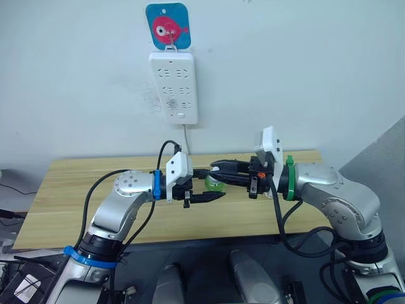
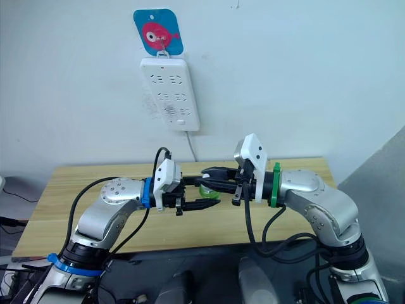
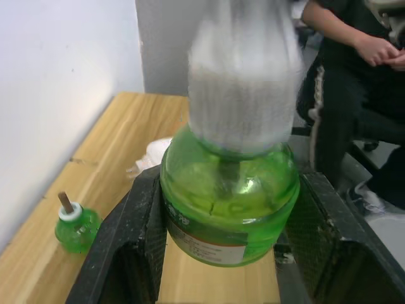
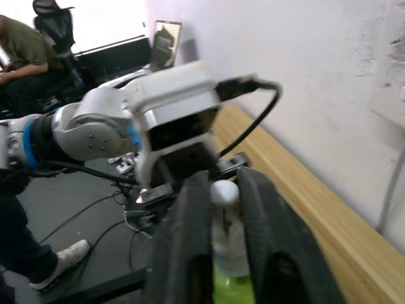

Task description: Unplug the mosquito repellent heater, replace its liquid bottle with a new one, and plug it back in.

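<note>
Above the table's middle, my two grippers meet tip to tip. My left gripper (image 1: 212, 192) is shut on a green liquid bottle (image 3: 229, 202), its black fingers (image 3: 136, 240) pressing both sides. A white cap sits on the bottle's neck, with the wick showing inside the green glass. My right gripper (image 1: 218, 168) comes from the opposite side and is shut on the cap (image 4: 226, 231). A second small green bottle (image 3: 76, 225) with a white collar and bare wick stands upright on the table near the wall.
A white power strip (image 1: 173, 87) hangs on the wall under a blue fish hook pad (image 1: 168, 25), its cord dropping behind the wooden table (image 1: 76, 190). A small white object (image 3: 155, 152) lies on the table. A seated person (image 3: 354, 69) is off to the side.
</note>
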Motion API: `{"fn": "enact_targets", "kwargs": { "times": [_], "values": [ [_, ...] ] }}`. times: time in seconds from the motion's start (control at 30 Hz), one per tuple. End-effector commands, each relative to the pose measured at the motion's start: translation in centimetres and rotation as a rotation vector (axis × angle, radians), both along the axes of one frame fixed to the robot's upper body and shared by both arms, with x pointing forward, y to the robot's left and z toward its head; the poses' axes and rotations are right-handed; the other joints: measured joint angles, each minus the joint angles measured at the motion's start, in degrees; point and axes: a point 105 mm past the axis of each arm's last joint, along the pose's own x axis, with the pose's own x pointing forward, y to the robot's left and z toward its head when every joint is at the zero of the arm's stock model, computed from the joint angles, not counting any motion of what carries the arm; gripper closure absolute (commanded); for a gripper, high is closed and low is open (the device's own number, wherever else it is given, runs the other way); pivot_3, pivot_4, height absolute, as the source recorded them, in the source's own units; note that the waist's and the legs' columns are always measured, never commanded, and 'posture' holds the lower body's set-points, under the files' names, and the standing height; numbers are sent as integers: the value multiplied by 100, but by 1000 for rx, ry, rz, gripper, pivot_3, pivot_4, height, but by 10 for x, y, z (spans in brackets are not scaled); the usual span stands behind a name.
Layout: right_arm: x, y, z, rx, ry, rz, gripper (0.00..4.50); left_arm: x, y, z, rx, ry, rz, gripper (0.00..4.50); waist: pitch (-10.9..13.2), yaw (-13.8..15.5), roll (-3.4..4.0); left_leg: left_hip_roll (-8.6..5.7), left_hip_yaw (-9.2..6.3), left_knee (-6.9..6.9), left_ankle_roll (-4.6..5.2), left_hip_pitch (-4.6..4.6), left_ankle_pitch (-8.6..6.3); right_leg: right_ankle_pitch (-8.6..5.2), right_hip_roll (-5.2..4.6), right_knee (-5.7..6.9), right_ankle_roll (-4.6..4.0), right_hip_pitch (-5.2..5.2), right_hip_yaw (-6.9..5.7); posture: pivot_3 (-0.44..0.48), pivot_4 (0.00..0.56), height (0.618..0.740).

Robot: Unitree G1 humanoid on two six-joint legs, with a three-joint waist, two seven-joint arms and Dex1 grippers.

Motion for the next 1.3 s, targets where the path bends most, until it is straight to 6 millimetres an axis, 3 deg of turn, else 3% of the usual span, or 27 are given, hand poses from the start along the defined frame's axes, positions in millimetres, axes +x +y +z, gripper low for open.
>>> {"fn": "enact_targets", "kwargs": {
  "times": [0.03, 0.23, 0.3, 0.4, 0.47, 0.57, 0.63, 0.8, 0.9, 1.13, 1.3],
  "values": [
    [-10, 4, 18, 31, -62, 59, 4317, -1, 1, 2, 3, -13, 5, 2244, 0, -1, 1, 0, 0, 0, 0, 0, 0, -1, 0, 0, 1, 0, 0, -232, 179, 733],
    [4, -3, 46, 105, -126, -9, 4317, -1, 17, -14, 51, 41, 65, 2244, -1, -25, 1, 0, 1, -2, 0, 0, 0, -1, 0, 0, 1, -1, 1, -226, 184, 733],
    [11, -8, 43, 111, -121, -70, 4317, 1, 30, -23, 80, 77, 118, 2244, -1, -29, 1, 0, 0, -3, 0, 0, 0, -1, 0, 0, 1, -1, 0, -226, 195, 733],
    [24, -18, 5, 54, -83, -185, 4317, -1, 52, -34, 137, 96, 186, 2244, -3, -17, -3, 1, -1, -7, 0, 0, 0, -4, 0, -4, 4, -1, -1, -216, 209, 733],
    [39, -27, -37, -22, -96, -299, 4317, -3, 64, -39, 151, 109, 237, 2244, -2, -6, -2, 1, 2, -12, 1, -1, -1, -5, -1, -7, 2, -4, 1, -203, 205, 733],
    [53, -38, -87, -104, -134, -407, 4317, -11, 70, -40, 154, 122, 271, 2244, -1, 28, -1, 0, 15, -11, 1, 2, -1, -6, -4, -7, 3, -5, 10, -171, 210, 733],
    [63, -43, -108, -108, -135, -477, 4317, -19, 73, -41, 168, 132, 269, 2244, 1, 53, 0, 2, 20, -10, 1, 5, -1, -6, -4, -7, 2, -5, 13, -157, 224, 733],
    [89, -47, -147, -83, -84, -617, 4317, -34, 80, -38, 186, 155, 288, 2244, 36, 115, -3, 9, 37, -27, 0, 33, -1, -11, 0, -4, -7, 1, 24, -111, 262, 733],
    [104, -51, -163, -83, -49, -675, 4317, -41, 82, -34, 191, 165, 288, 2244, 124, 172, 1, 10, 42, -31, -1, 82, -2, -48, -1, -5, -69, 48, 25, -84, 274, 733],
    [114, -58, -173, -40, -29, -706, 4317, -47, 83, -27, 201, 172, 287, 2244, 183, 419, 11, 8, 39, -43, -1, 83, -2, -43, 0, -8, -59, 48, 23, -70, 279, 733],
    [112, -57, -168, 4, -25, -687, 2579, -43, 82, -26, 197, 171, 280, 2244, 185, 432, 14, 8, 40, -47, -1, 83, -2, -44, -1, -9, -57, 48, 24, -100, 273, 733]
  ]
}}
